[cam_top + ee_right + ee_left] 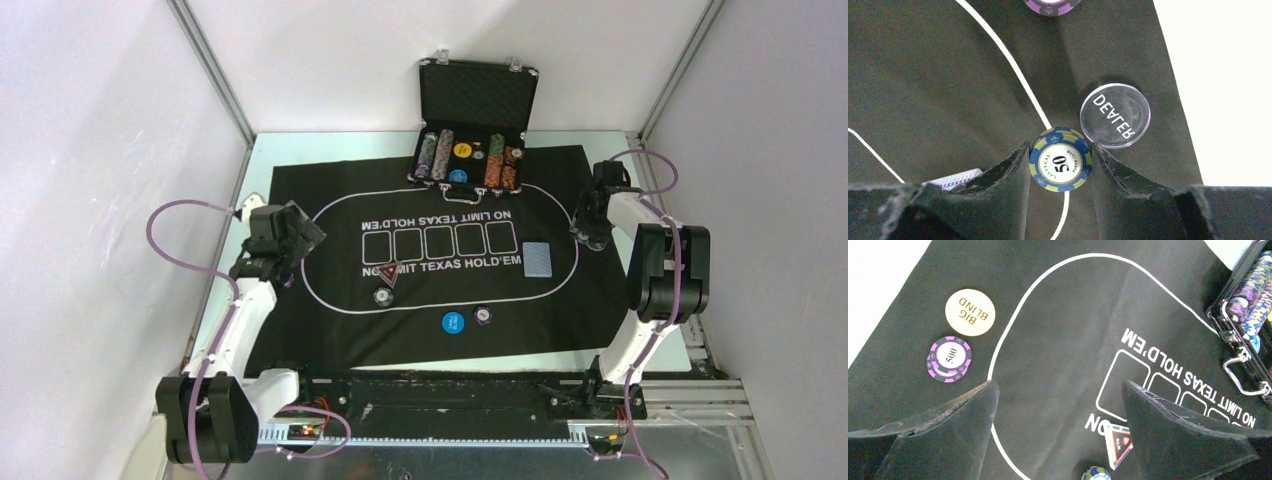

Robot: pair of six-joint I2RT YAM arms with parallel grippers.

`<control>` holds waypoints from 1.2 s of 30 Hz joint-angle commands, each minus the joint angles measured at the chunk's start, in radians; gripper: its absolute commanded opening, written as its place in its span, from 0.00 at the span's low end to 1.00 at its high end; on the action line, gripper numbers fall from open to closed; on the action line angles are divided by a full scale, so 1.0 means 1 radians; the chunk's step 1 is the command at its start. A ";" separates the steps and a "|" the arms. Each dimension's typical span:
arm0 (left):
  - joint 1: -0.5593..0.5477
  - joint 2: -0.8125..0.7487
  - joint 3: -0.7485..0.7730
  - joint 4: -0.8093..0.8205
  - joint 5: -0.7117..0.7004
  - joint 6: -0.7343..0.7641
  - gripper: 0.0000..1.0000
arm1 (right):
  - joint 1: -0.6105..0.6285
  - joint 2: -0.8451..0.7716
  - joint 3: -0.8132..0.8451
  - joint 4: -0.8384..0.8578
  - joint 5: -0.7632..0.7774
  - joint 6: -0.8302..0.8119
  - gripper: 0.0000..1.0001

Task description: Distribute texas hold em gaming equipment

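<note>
My right gripper (1060, 152) is shut on a blue-and-yellow 50 chip (1060, 160), one finger against each side, over the mat's white line at its right end (588, 232). A clear DEALER button (1115, 116) lies just beyond it and a purple chip (1052, 4) farther off. The blue-backed card deck (537, 259) lies to its left. My left gripper (1059, 390) is open and empty above the mat's left end (290, 240). A cream BIG BLIND button (970, 313) and stacked purple 500 chips (949, 358) lie ahead of it to the left.
The open black case (478, 95) with chip rows stands at the back of the black felt mat (330, 340). A red ALL IN triangle (388, 275), a blue-yellow chip (384, 296), a blue button (453, 322) and a purple chip (483, 316) lie near the front.
</note>
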 commanded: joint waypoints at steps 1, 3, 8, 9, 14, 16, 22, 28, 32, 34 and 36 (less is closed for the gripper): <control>-0.003 -0.016 0.002 0.004 -0.027 -0.004 1.00 | 0.009 -0.012 0.027 -0.036 0.020 0.028 0.12; -0.003 -0.016 0.002 0.005 -0.028 -0.004 1.00 | 0.015 -0.030 0.004 -0.033 0.017 0.039 0.12; -0.003 -0.014 0.002 0.004 -0.027 -0.005 1.00 | 0.014 -0.060 -0.052 -0.029 0.024 0.065 0.12; -0.003 -0.013 0.002 0.006 -0.026 -0.005 1.00 | 0.012 -0.064 -0.070 -0.026 0.028 0.069 0.12; -0.003 -0.019 0.001 0.006 -0.020 -0.006 1.00 | -0.021 -0.098 -0.156 0.009 0.063 0.097 0.16; -0.003 -0.026 -0.003 0.010 -0.021 -0.006 1.00 | -0.037 -0.107 -0.180 0.014 0.079 0.108 0.17; -0.003 -0.023 -0.002 0.013 -0.009 -0.005 1.00 | -0.078 -0.136 -0.232 0.046 0.143 0.128 0.20; -0.003 -0.019 -0.002 0.015 -0.007 -0.004 1.00 | -0.084 -0.150 -0.245 0.057 0.150 0.126 0.30; -0.003 -0.020 -0.003 0.014 -0.004 -0.003 1.00 | -0.084 -0.155 -0.247 0.051 0.158 0.124 0.47; -0.003 -0.021 -0.004 0.016 -0.001 -0.003 1.00 | -0.083 -0.162 -0.249 0.052 0.159 0.124 0.57; -0.003 -0.020 -0.004 0.018 0.010 -0.002 1.00 | -0.082 -0.171 -0.250 0.054 0.154 0.126 0.66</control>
